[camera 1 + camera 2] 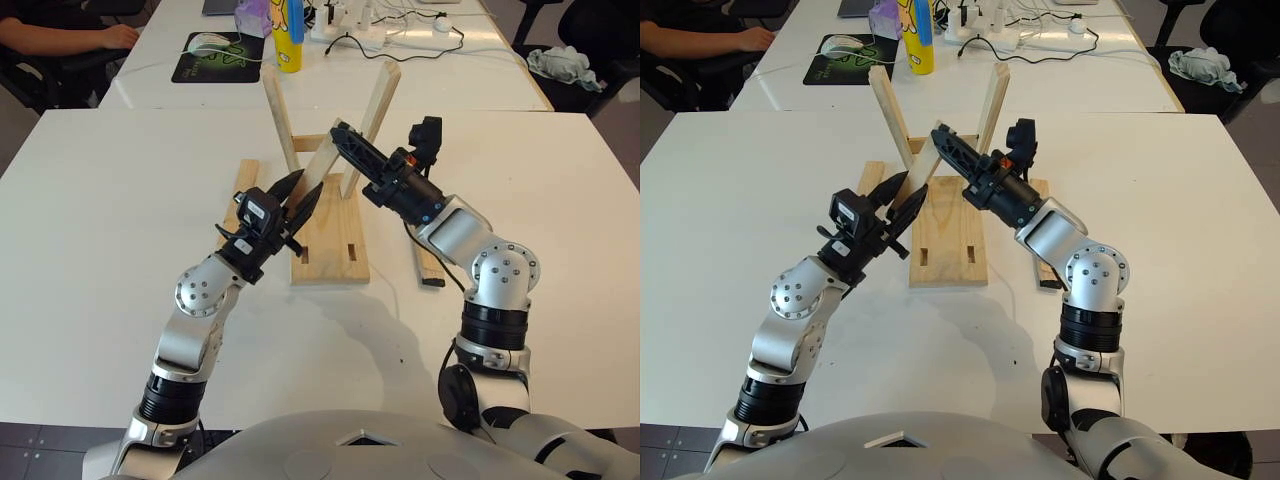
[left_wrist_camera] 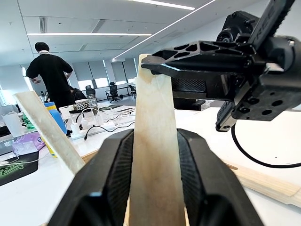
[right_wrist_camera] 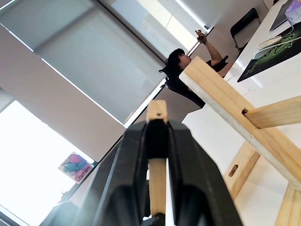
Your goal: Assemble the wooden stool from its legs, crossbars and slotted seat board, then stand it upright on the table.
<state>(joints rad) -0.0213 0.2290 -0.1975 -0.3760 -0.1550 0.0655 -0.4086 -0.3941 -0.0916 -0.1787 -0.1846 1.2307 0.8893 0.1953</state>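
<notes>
Jaws of left gripper and right gripper both clamp one tilted leg, its lower end hidden.

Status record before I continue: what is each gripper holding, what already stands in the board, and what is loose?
left gripper: shut on lower part of third leg
right gripper: shut on that leg's top end
third leg: tilted over seat board
seat board: flat on table, two near slots empty
standing legs: two, splayed, at board's far end
crossbar: joins them
left plank: flat beside board
right plank: flat, under right arm
</notes>
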